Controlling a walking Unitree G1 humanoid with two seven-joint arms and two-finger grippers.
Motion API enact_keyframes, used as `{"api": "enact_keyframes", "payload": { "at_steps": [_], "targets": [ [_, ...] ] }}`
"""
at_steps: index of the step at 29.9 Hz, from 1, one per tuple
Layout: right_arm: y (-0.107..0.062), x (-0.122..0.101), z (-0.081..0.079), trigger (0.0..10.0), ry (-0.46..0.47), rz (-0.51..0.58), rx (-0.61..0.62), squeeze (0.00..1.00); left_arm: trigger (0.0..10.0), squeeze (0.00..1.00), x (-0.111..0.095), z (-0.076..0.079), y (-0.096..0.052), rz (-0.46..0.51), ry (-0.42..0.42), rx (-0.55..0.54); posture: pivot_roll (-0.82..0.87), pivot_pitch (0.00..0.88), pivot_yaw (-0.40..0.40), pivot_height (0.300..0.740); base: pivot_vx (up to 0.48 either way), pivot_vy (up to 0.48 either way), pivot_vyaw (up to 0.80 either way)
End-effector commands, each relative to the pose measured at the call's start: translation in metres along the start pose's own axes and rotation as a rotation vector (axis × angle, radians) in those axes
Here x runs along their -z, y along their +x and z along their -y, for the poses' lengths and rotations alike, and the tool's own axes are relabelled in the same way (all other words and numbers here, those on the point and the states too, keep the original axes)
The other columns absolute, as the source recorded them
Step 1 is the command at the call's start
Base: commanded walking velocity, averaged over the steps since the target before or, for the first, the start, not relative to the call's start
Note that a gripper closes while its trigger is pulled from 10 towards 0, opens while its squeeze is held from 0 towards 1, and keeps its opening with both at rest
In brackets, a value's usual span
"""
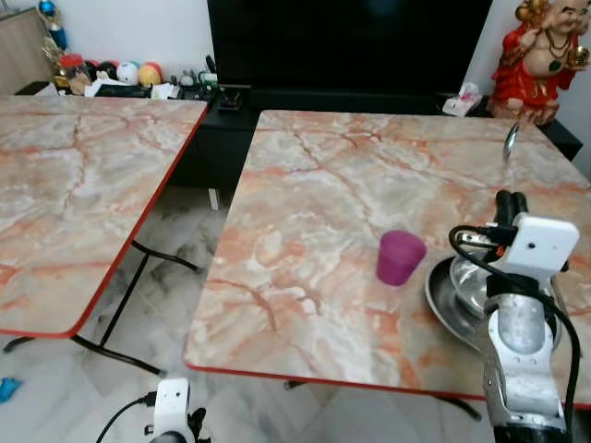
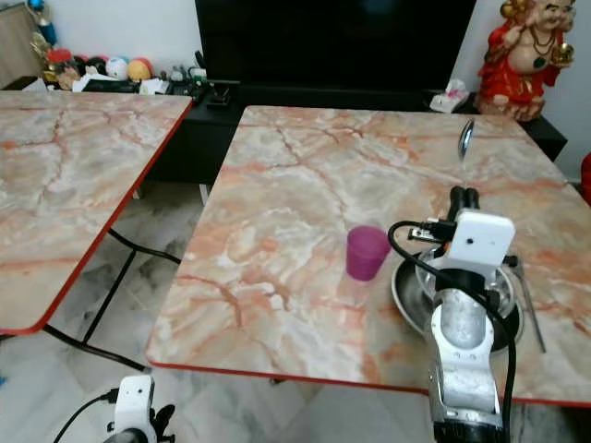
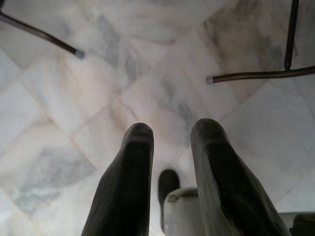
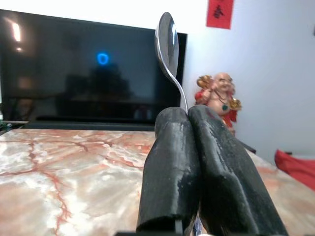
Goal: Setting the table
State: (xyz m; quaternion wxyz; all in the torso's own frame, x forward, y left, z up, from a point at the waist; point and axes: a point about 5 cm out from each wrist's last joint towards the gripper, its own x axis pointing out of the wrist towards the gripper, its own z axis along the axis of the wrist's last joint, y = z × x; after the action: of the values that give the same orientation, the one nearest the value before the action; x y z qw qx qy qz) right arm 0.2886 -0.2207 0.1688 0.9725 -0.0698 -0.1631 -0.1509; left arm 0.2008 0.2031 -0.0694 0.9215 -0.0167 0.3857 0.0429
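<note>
My right gripper (image 1: 510,199) is shut on the handle of a metal spoon (image 1: 510,138), which stands upright with its bowl on top, also clear in the right wrist view (image 4: 167,42). The gripper hovers over a steel plate (image 1: 443,300) with a steel bowl (image 2: 434,281) in it, near the front right of the marble table (image 1: 323,203). A purple cup (image 1: 400,257) stands upright just left of the plate. My left gripper (image 3: 172,130) hangs low over the tiled floor, fingers a little apart, holding nothing.
A thin metal utensil (image 2: 531,305) lies right of the plate. A second marble table (image 1: 74,185) stands to the left across a floor gap with table legs (image 1: 138,268). Behind are a black TV (image 1: 351,41), a red statue (image 1: 540,55) and toys (image 1: 129,74).
</note>
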Motion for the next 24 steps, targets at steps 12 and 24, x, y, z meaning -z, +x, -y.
{"api": "enact_keyframes", "payload": {
  "at_steps": [12,24],
  "targets": [
    [0.0021,-0.0045,0.0012,10.0,0.015,0.012,0.014,0.0,10.0,0.0,0.0038,-0.0052,-0.0014,-0.016,-0.002,-0.014,0.02,0.0,-0.023,0.74,0.0,-0.312,0.0],
    [0.0018,-0.0014,0.0051,10.0,0.011,-0.003,0.044,0.0,10.0,0.0,0.0032,-0.0096,-0.0018,-0.016,0.003,-0.02,0.02,0.0,-0.015,0.74,0.0,-0.312,0.0]
  ]
}}
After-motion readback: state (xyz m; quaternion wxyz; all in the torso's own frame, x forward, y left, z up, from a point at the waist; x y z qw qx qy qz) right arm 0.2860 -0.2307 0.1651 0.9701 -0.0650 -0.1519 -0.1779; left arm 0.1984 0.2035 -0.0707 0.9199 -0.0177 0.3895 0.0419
